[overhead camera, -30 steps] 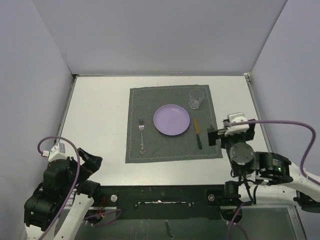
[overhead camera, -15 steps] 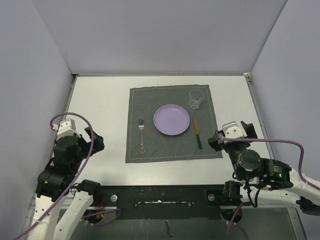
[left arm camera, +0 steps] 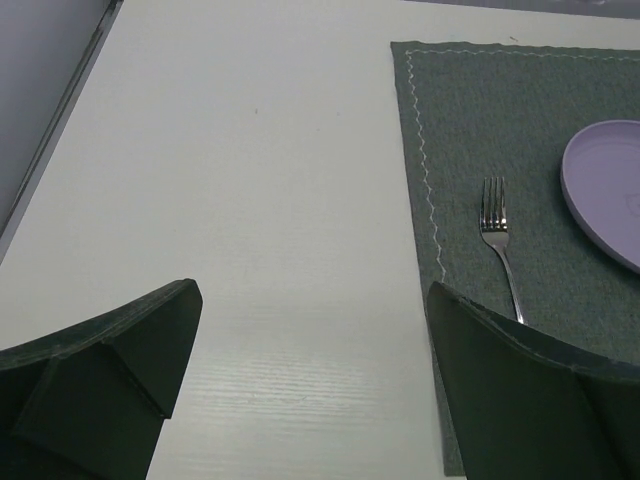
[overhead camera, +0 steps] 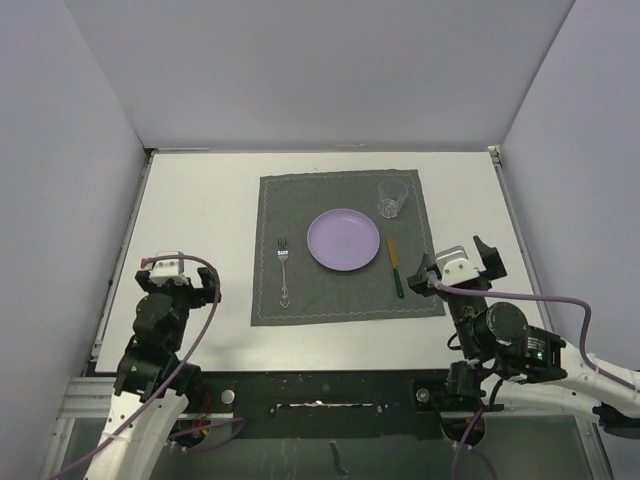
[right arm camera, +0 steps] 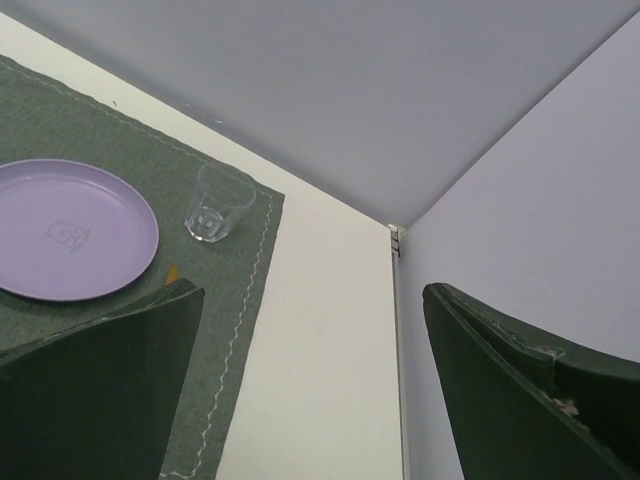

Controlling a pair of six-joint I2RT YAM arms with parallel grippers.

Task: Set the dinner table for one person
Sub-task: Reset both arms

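Top external: dinner table (overhead camera: 200, 220) is the white top that runs under both arms and fills the workspace; rigid, heavy, fixed, smooth and probably a bit slick; not a thing to grip, I'd treat it purely as the surface to place on; any grasp belongs on the pieces: fork (overhead camera: 284, 272) by its handle, glass (overhead camera: 391, 198) round the wall and gently since it looks fragile, plate (overhead camera: 343, 239) by the rim; grey placemat (overhead camera: 300, 200) at centre carries all of these plus knife (overhead camera: 395, 266) right of the plate; setting looks complete to me; left gripper (overhead camera: 178, 290) jaws wide and empty, bare tabletop between them, just off the mat's near-left corner; right gripper (overhead camera: 455, 258) jaws wide and empty, beside the mat's near-right corner, near the knife handle, not touching.
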